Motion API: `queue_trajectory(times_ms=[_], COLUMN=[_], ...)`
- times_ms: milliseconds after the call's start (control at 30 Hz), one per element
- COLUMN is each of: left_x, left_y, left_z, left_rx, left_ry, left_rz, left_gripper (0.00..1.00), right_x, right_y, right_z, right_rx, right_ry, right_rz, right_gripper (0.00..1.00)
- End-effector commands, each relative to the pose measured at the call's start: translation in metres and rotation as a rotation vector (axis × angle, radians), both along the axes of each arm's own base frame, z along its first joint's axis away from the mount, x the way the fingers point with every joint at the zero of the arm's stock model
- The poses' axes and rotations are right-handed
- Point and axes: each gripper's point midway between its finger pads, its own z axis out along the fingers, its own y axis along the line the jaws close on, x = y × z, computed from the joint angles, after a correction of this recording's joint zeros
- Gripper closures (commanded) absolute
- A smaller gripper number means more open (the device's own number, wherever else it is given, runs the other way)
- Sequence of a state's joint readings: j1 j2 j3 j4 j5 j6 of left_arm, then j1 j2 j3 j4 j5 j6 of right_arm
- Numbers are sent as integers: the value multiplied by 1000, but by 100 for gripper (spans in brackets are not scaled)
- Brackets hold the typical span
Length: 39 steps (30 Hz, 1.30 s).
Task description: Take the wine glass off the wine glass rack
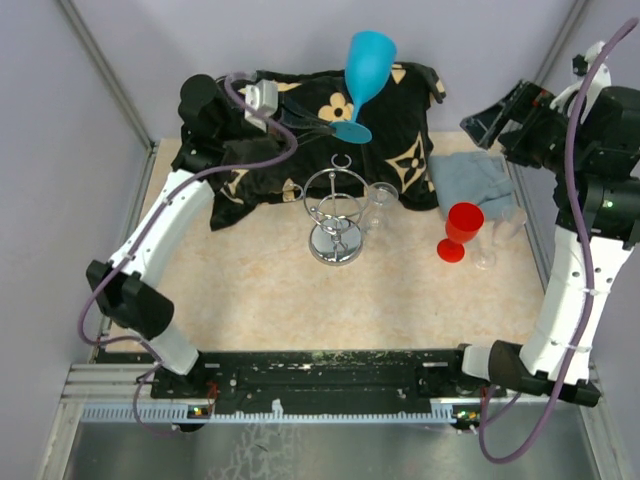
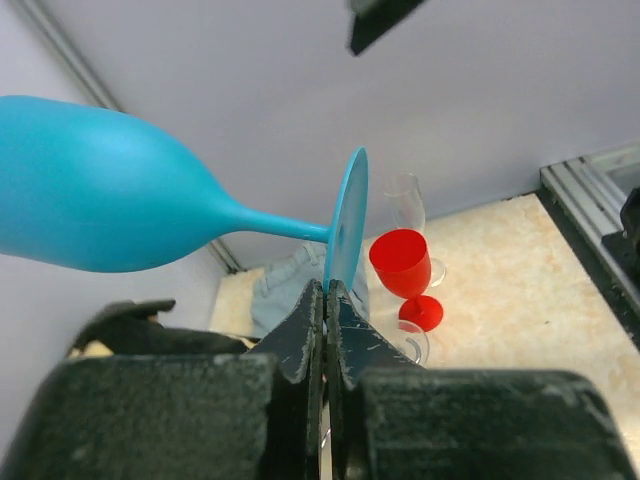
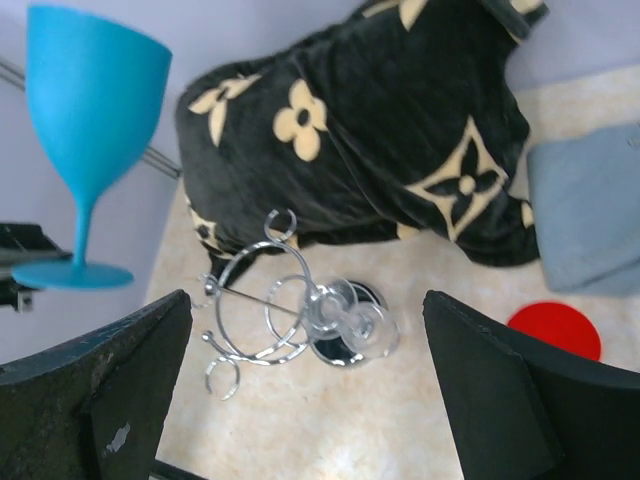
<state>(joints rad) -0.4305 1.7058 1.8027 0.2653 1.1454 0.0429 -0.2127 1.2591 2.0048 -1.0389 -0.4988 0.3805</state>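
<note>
matt blue wine glass (image 1: 368, 62), shiny wire wine glass rack (image 1: 335, 243), plush cloth (image 1: 405, 115)

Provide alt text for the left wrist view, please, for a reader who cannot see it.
The left gripper, shut, pinches the foot of the blue wine glass, whose bowl points left across the picture. Beyond, a red glass and a clear glass stand on the beige table.

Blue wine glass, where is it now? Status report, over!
Left end effector shut on blue wine glass foot, aloft, off the wine glass rack. Right end effector open, empty. Nothing blocking.
</note>
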Motion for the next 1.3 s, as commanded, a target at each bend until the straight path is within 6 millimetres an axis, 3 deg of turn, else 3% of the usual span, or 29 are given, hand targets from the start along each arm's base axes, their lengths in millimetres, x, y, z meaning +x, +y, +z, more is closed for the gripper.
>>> queue_trajectory(times_ms=[0, 200, 400, 567, 900, 1267], left_x=[-32, -93, -132, -155, -157, -155], left_y=[-6, -13, -12, -13, -22, -40], left_z=[-8, -38, -69, -101, -149, -171], left_rx=[45, 90, 110, 145, 235, 271], left_ry=[-296, -555, -650, -709, -926, -968], left_rz=[-11, -38, -82, -142, -214, -285], left_gripper=[100, 100, 100, 100, 100, 100], right_x=[-4, -20, -43, -60, -87, -108], right_y=[18, 32, 44, 54, 67, 74], right_z=[51, 71, 72, 59, 23, -33], right_rx=[40, 57, 69, 103, 102, 83], right_ry=[-133, -170, -162, -120, -9, 187], right_rz=[100, 167, 226, 273, 311, 328], right_gripper=[2, 3, 5, 13, 19, 26])
